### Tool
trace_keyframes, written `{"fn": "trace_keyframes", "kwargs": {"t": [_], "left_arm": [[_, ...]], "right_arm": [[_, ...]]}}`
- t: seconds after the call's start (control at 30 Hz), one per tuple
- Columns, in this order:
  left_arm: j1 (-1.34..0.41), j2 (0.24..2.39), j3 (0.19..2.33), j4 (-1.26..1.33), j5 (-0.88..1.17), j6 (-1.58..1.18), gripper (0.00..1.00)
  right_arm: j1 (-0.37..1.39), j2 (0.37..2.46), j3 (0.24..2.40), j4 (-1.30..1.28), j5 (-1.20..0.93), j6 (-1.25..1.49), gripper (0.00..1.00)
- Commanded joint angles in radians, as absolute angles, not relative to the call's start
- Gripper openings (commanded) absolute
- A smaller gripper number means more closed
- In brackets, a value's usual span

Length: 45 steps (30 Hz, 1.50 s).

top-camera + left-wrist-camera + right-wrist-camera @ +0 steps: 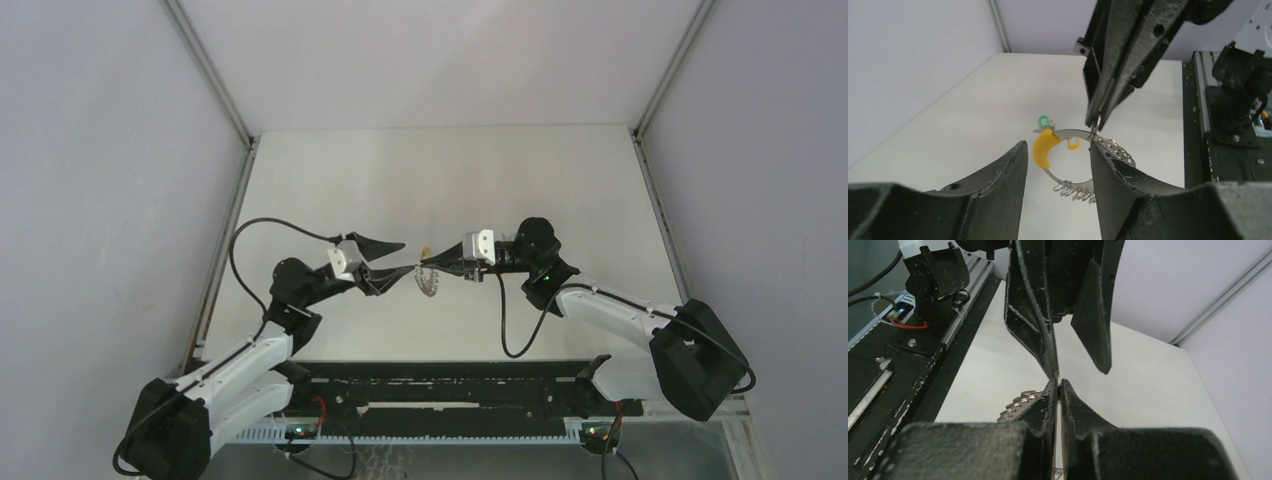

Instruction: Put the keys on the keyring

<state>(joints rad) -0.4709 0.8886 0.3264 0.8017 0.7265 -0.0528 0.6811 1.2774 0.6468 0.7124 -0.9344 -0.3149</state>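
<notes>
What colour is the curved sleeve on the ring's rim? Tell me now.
Yellow-orange; the sleeve on the ring shows best in the left wrist view.

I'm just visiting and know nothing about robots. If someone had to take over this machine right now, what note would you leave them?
Left gripper: open, close to the keyring, gripping nothing.
Right gripper: shut on the keyring's rim, holding it.
Keys: green-headed key sits by the ring's yellow section; orange-headed key shows inside the ring's circle.
Done: the ring is gripped. I cannot tell whether either key is threaded on.
Left: check both keys and thread any loose one.
</notes>
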Motion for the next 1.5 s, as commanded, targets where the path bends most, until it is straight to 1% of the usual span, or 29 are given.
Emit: {"fn": "trace_keyframes", "kwargs": {"t": [0.0, 0.2, 0.33, 0.5, 0.6, 0.93, 1.3, 1.47], "left_arm": [[-0.476, 0.865, 0.292, 0.846, 0.774, 0.056, 0.54], [-0.476, 0.898, 0.326, 0.854, 0.816, 0.031, 0.47], [-0.478, 0.907, 0.328, 0.892, 0.83, 0.002, 0.36], [-0.477, 0.929, 0.333, 0.933, 0.854, -0.033, 0.31], [-0.478, 0.937, 0.333, 0.971, 0.875, -0.062, 0.3], [-0.508, 0.943, 0.337, 0.969, 0.88, -0.066, 0.31], [-0.509, 0.953, 0.333, 0.97, 0.862, -0.058, 0.17], [-0.509, 0.947, 0.326, 0.937, 0.827, -0.031, 0.16]], "right_arm": [[0.676, 1.273, 0.689, 0.747, -0.951, -0.31, 0.0], [0.676, 1.284, 0.689, 0.764, -0.954, -0.302, 0.0], [0.677, 1.291, 0.689, 0.78, -0.957, -0.287, 0.0], [0.684, 1.3, 0.689, 0.801, -0.961, -0.279, 0.0], [0.686, 1.302, 0.689, 0.804, -0.96, -0.281, 0.0], [0.689, 1.3, 0.689, 0.804, -0.955, -0.282, 0.0], [0.695, 1.295, 0.689, 0.807, -0.961, -0.276, 0.0], [0.695, 1.289, 0.689, 0.805, -0.963, -0.273, 0.0]]}}
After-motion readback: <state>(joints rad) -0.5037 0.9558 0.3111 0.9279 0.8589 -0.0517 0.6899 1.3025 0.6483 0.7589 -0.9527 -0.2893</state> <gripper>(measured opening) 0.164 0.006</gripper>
